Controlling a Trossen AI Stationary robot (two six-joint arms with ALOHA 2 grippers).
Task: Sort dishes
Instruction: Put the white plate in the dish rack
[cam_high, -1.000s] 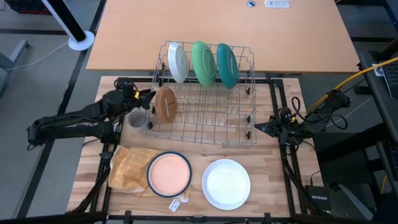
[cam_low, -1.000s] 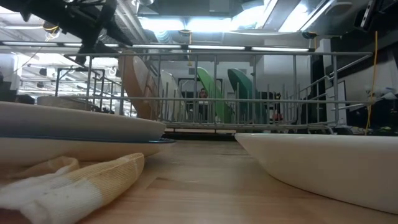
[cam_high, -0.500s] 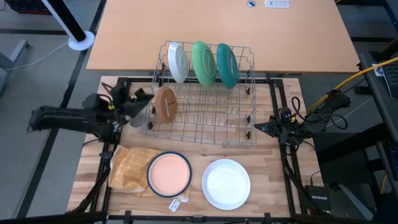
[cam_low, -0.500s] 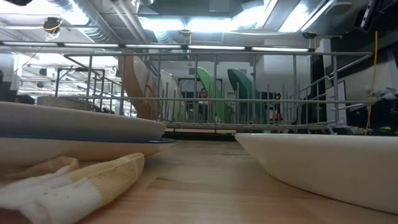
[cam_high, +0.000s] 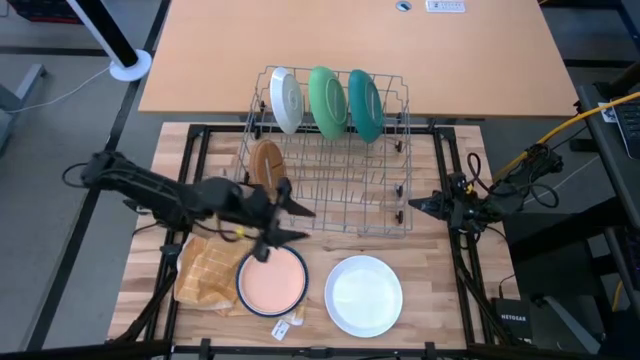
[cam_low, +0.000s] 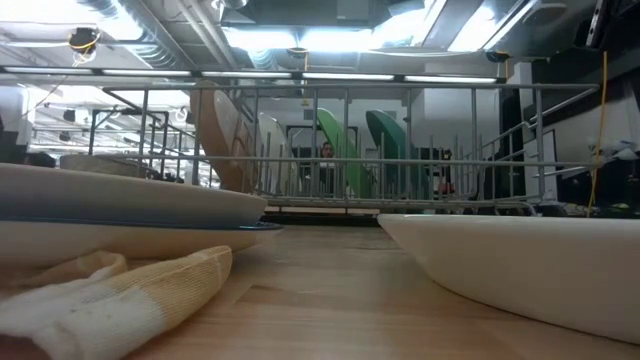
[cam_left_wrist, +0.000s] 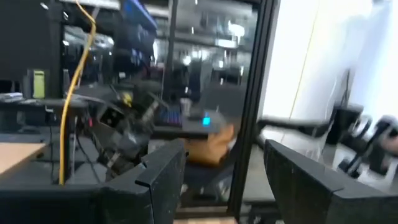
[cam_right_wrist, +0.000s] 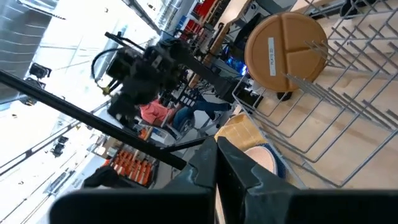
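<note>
White (cam_high: 286, 100), green (cam_high: 326, 100) and teal (cam_high: 364, 104) plates stand on edge in the far row of the grey wire rack (cam_high: 390, 215). A brown plate (cam_high: 266, 165) stands at the rack's left end. On the table in front lie a peach plate with a blue rim (cam_high: 272, 282) and a white plate (cam_high: 364, 294). My left gripper (cam_high: 294, 223) hangs open above the peach plate's far edge, pointing toward the table's right, with nothing between its fingers (cam_left_wrist: 163, 180). My right gripper (cam_high: 414, 205) stays shut beside the rack's right end.
A yellow-orange checked cloth (cam_high: 208, 270) lies crumpled left of the peach plate, and a small tag (cam_high: 285, 327) near the front edge. A large tan tabletop (cam_high: 350, 50) lies beyond the rack. A yellow cable (cam_high: 560, 130) runs at the right.
My left gripper has drawn back from the rack's left end, risen, and swung toward the table's right and near edge. It now points toward the right above the peach plate's far edge. It has left the low view's top left corner.
</note>
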